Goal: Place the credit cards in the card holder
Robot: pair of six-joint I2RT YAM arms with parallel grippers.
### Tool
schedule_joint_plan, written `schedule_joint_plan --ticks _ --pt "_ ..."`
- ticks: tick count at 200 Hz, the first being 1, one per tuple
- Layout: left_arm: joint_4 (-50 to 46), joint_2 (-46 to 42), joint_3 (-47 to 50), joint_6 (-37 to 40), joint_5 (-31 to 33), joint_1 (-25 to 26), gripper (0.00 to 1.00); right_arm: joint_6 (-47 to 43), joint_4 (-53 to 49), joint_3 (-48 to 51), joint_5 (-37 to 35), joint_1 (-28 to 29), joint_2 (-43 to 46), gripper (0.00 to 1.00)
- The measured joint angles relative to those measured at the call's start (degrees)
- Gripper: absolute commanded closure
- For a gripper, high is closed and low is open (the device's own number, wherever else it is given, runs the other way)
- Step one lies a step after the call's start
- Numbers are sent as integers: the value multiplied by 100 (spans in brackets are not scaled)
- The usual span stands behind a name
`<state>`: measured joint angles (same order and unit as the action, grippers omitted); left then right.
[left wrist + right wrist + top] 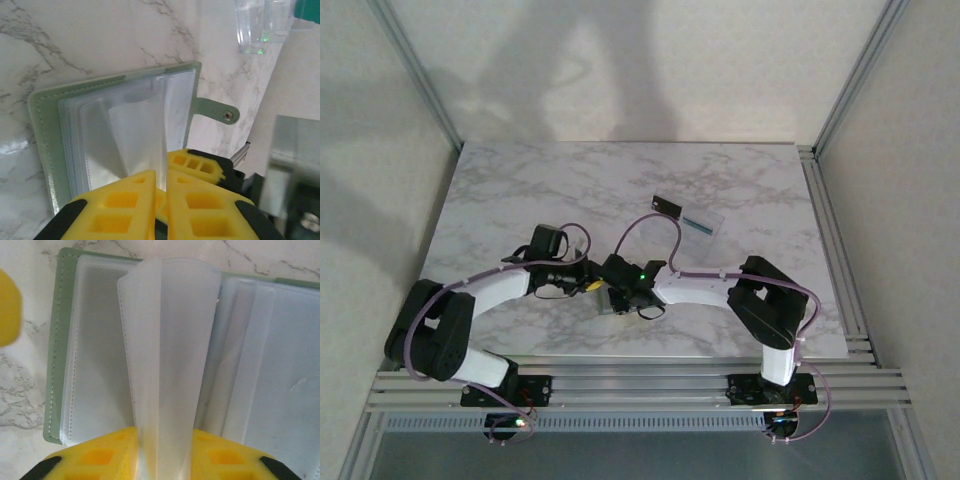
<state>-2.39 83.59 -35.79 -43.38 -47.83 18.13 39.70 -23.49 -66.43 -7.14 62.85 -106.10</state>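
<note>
Nearest the arm bases, the card holder (609,301) lies open and flat on the marble table (520,180), and both arms bend inward to meet just above it. The left gripper (161,176) reaches the card holder from its left side. Its yellow fingers are nearly shut on nothing, near a clear sleeve (135,135), which stands up off the stack of sleeves and bows towards the fingers. The right gripper (164,442) reaches the card holder from its right side. It has a yellow finger on either side of a clear sleeve that narrows as it runs between them, but whether it is clamped on that leaf I cannot tell. The other sleeves lie flat inside the grey-green cover. The snap tab (220,111) sticks out flat from the card holder's edge onto the table. Beyond the card holder and a little to its right, a dark credit card (665,205) and a pale credit card (704,223) with a teal edge lie flat on the table, just beside each other
</note>
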Motion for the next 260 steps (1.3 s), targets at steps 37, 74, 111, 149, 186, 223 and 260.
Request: schedule_joint_plan --ticks 37,74,111,149,186,223,260 --pt "50 514 0 74 125 92 91 168 -149 13 -304 -15 94 63" --pt "46 643 -2 205 238 96 91 358 -568 13 -769 -72 280 57" --pt "42 691 -2 310 271 96 91 632 -1091 13 -1200 -219 442 52" --pt "-17 699 -31 374 308 96 89 636 -1322 46 -1287 -411 879 45" --pt "-363 621 -245 476 599 96 81 262 -1493 28 -1132 -745 1270 44" --pt "-721 118 -483 549 1095 92 74 -315 -1534 -81 -669 -1449 1456 42" --pt "-896 -365 -588 577 1456 17 71 -938 -1554 -444 -162 -2487 1593 42"
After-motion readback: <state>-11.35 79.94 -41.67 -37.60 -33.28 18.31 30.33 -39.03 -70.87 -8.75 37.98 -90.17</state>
